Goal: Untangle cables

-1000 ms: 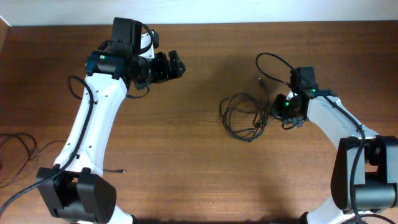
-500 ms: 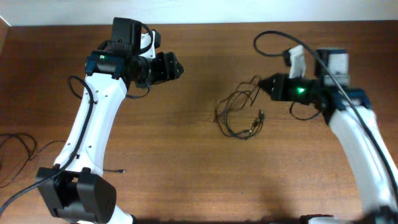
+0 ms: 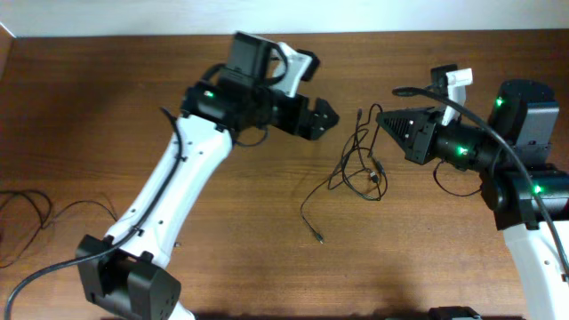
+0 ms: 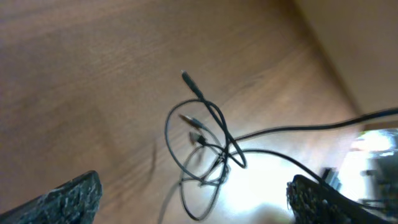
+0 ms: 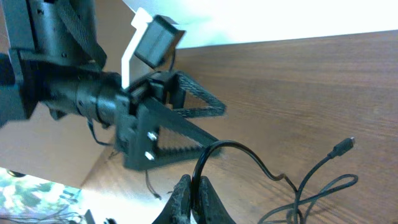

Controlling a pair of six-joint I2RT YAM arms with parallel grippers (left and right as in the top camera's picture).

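Observation:
The cables [image 3: 360, 169] are thin black cords in a loose tangle of loops at the table's middle right, with one end trailing toward the front [image 3: 313, 233]. My right gripper [image 3: 384, 119] is shut on one cord [image 5: 217, 149] and holds it up, so the tangle hangs and drags below it. My left gripper [image 3: 327, 116] is open and empty, raised just left of the cables and facing the right gripper. In the left wrist view the tangle [image 4: 205, 146] lies between and beyond the spread fingers [image 4: 193, 202]. The right wrist view shows the left gripper [image 5: 180, 112] close ahead.
The wooden table [image 3: 267, 258] runs to a white wall along the far edge. Another thin black cord [image 3: 31, 209] lies at the table's left edge. The two grippers are close to each other above the cables.
My left arm has swung right to the cables. My right gripper has risen with a cord, pulling the tangle up and stretching it; one end now trails toward the front.

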